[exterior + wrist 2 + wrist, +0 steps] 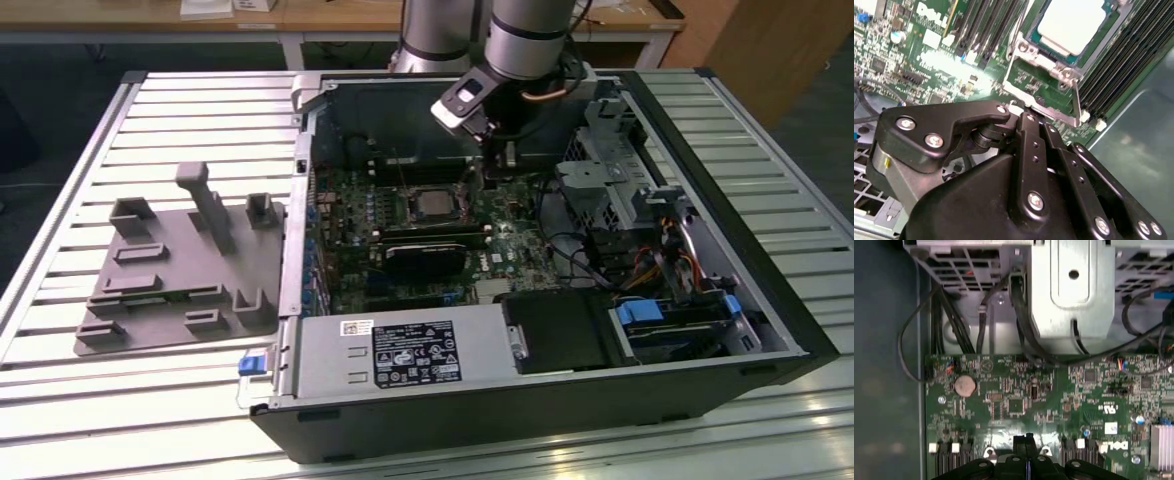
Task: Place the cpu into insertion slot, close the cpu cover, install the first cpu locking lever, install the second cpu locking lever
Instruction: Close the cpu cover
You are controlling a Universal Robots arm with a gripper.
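Second wrist view: the cpu [1071,22] sits in the slot [1013,65], with the cover [1046,62] apparently down around it. The claw [1035,120] is clenched, nothing visibly grasped, its tips just beside the slot's near edge. A lever [1077,102] runs lengthwise from that edge toward the claw.

cpu [1071,22] partly beyond the edge
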